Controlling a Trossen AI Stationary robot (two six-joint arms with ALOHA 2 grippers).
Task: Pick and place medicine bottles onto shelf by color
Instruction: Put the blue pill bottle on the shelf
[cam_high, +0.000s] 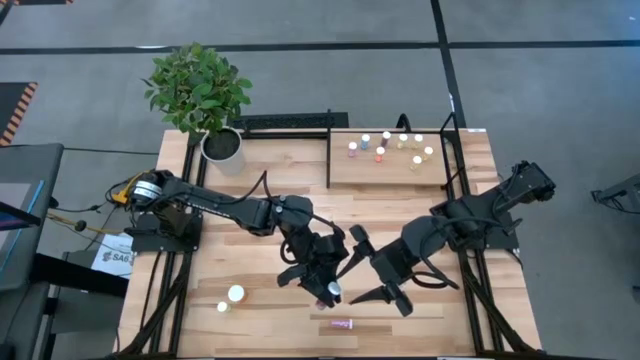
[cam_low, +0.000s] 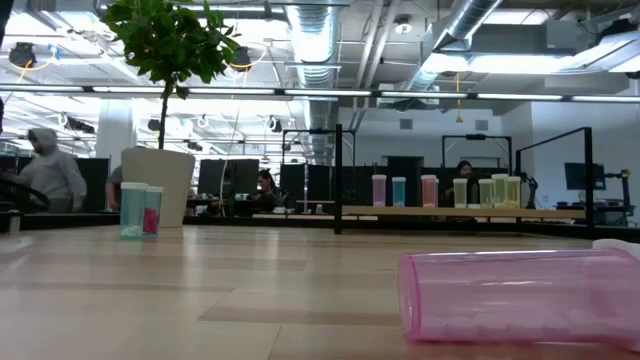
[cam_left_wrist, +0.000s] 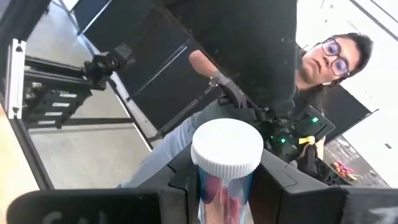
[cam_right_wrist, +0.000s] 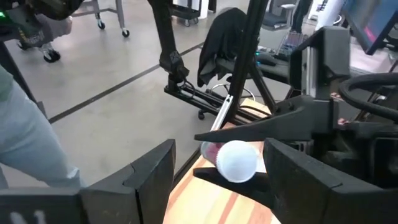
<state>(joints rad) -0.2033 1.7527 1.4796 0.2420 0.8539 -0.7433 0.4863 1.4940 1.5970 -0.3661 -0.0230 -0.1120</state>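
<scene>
On the table's left lie two loose bottles (cam_high: 229, 298). In the middle, the left gripper (cam_high: 327, 291) is clamped on a white-capped blue bottle (cam_left_wrist: 225, 171). Beside it, the right gripper (cam_high: 378, 283) stands wide, holding nothing. For a clean handover, I think it should close around the cap end before the left lets go. Far right, the shelf (cam_high: 345, 173) already carries a group of small bottles (cam_high: 392, 148).
</scene>
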